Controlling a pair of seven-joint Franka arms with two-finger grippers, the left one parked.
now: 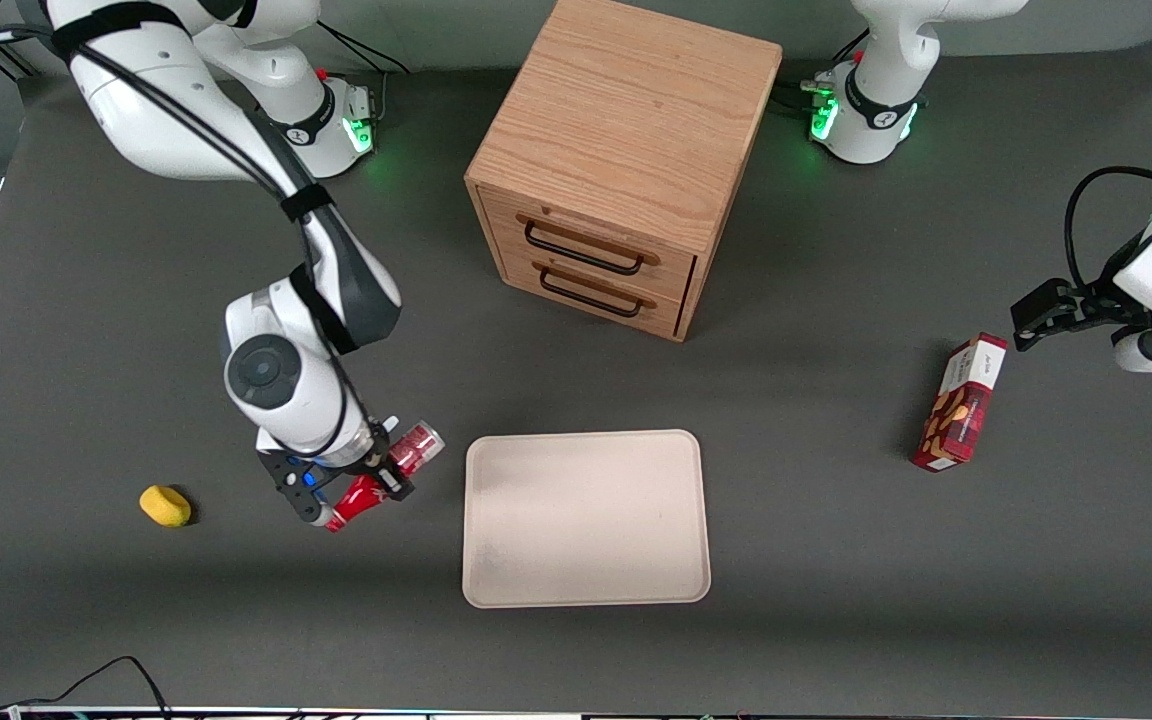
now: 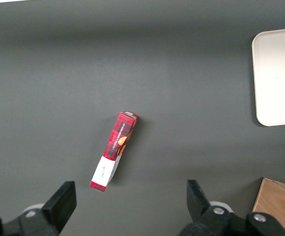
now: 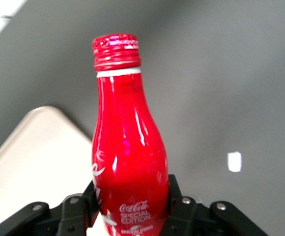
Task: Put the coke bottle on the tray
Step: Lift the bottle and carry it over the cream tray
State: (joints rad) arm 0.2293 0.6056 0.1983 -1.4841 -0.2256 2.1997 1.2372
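**Bottle held on its side beside the tray: roll risk on release**

The gripper [image 1: 364, 478] is pinching the coke bottle [image 1: 388, 472] at its lower body, one finger on each side. It hangs above the tabletop [image 1: 86, 620], just beside the tray [image 1: 586, 518] on the working arm's end, not yet over it.

Risks as I read them:
- The bottle lies on its side in the front view, silvery base pointing toward the tray and cap away from it. Released like that, it probably lands on its side and rolls.
- It is slim and round, so even a slight push at touchdown could roll it.
- The tray has a low rim. A low approach could catch the base on it and twist the bottle in the grip.
- The body is glossy and contoured, and the grip is low. A slip along the taper seems possible if the arm swings fast.

Bottle looks:
- Red, shiny, with strong highlights.
- Ribbed red cap [image 3: 116, 49] with a white ring under it.
- White script and "special edition" lettering near the fingers.
- Appears intact, cap on.

The yellow object [image 1: 165, 505], snack box [image 1: 960, 404] and drawer cabinet [image 1: 616, 160] are well apart from the path.
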